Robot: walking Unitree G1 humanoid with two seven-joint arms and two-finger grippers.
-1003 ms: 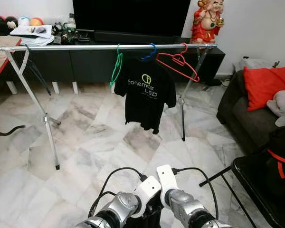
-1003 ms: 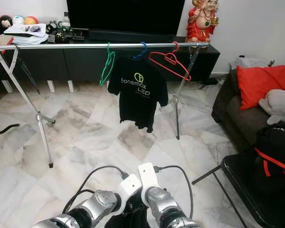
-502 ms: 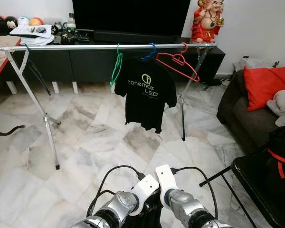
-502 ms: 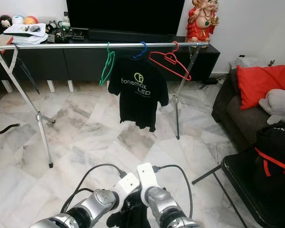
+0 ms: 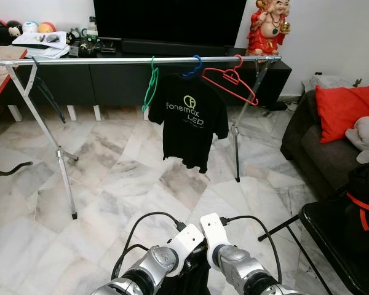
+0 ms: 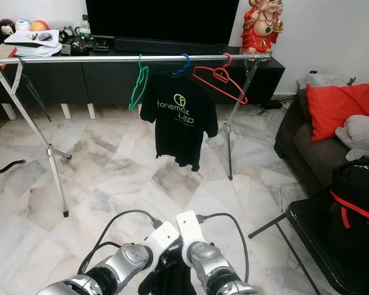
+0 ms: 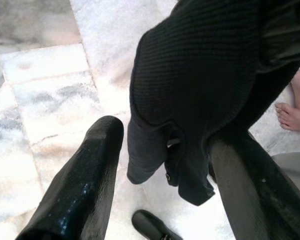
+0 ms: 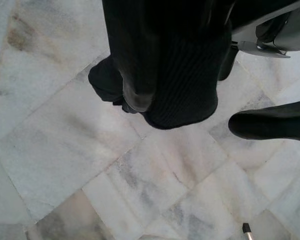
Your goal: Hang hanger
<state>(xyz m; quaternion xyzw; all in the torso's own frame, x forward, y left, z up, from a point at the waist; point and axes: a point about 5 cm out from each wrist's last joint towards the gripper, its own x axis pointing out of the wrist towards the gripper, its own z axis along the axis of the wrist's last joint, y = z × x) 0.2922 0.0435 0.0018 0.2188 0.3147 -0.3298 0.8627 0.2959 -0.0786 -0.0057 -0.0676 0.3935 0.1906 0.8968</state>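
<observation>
Hangers on the rail (image 5: pixel 98 61): four – dark hanger, green hanger (image 5: pixel 150 86), blue hanger (image 5: pixel 194 67), red hanger (image 5: pixel 230 78)
Left wrist view: left gripper (image 7: pixel 160 170) fingers apart around black cloth (image 7: pixel 200 85); bare foot (image 7: pixel 292 112); right gripper (image 8: pixel 270 125) unclear.

A clothes rail (image 5: pixel 98 61) is standing across the floor (image 5: pixel 111 178) ahead, running from left to right. Three hangers are hanging near its right end: one hanger (image 5: pixel 150 83) on the left, a hanger carrying a T-shirt (image 5: pixel 194 120) in the middle, and another hanger (image 5: pixel 230 80) on the right, tilting. Behind the rail, a low cabinet (image 5: pixel 80 80) is standing against the wall, with a television (image 5: pixel 172 21) on it and a figurine (image 5: pixel 267 27) at its right end. A sofa (image 5: pixel 313 147) is sitting at the right edge of the floor, with a cushion (image 5: pixel 344 107) on it. A chair (image 5: pixel 338 239) is standing nearer, in front of the sofa.
</observation>
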